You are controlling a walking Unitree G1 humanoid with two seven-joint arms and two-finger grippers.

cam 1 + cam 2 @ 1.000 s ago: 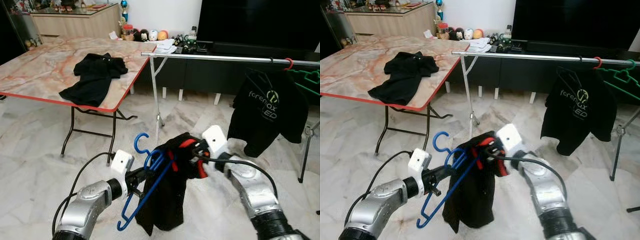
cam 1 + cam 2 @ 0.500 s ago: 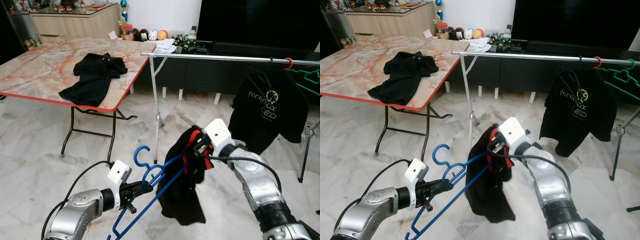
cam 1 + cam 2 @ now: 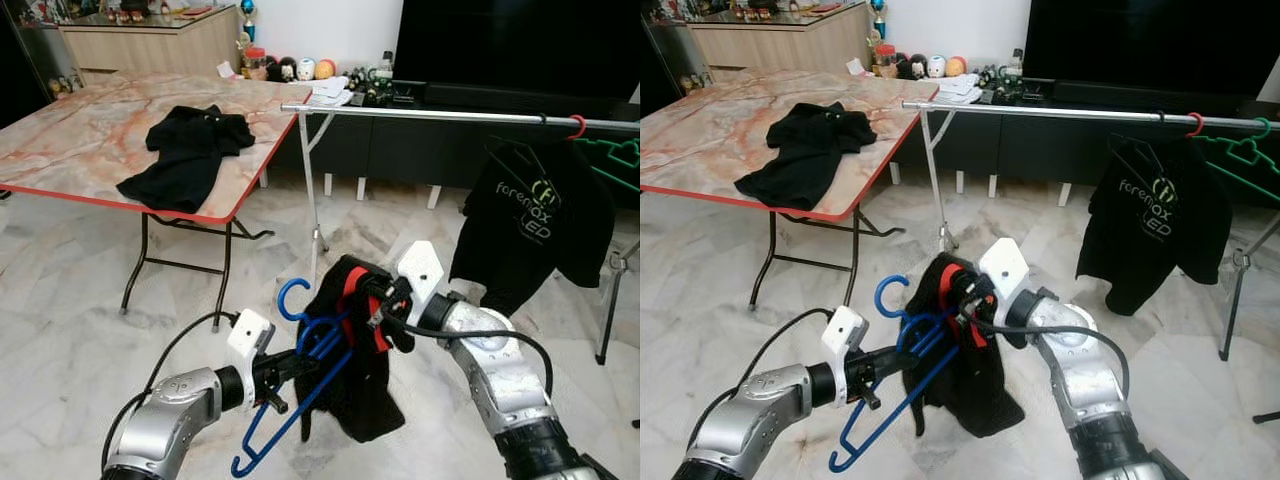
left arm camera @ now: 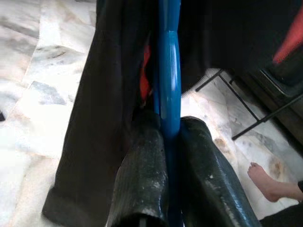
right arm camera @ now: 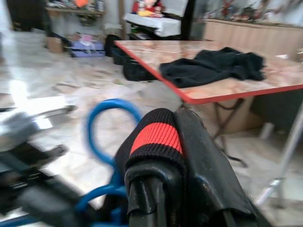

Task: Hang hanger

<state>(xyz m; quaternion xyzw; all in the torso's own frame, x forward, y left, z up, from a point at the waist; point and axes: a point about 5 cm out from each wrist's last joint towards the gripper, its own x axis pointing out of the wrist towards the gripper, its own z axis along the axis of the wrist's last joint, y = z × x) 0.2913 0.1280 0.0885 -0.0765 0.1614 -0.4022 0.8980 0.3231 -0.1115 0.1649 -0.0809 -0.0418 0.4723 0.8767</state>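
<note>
A robot stands short of the rail, its left gripper clamped on a blue hanger and its right gripper pinching the red-ribbed collar of a black shirt that drapes over the hanger's upper part. In the left wrist view both fingers press the blue bar between them; in the right wrist view the collar's red band sits squeezed in the jaws. The hanger tilts, hook up, low before the robot and well apart from the rail, where a printed shirt already hangs near the far end. Another black shirt lies on the table.

The garment does not look seated on the hanger's shoulders; much of it hangs bunched to one side. If the right gripper lets go now, the cloth may well slide off to the floor. Two arms pulling apart could also drag the collar off the hanger or twist the hook away from the rail. The rail's leg stands under the bar's left end, and a lift could snag there.
</note>
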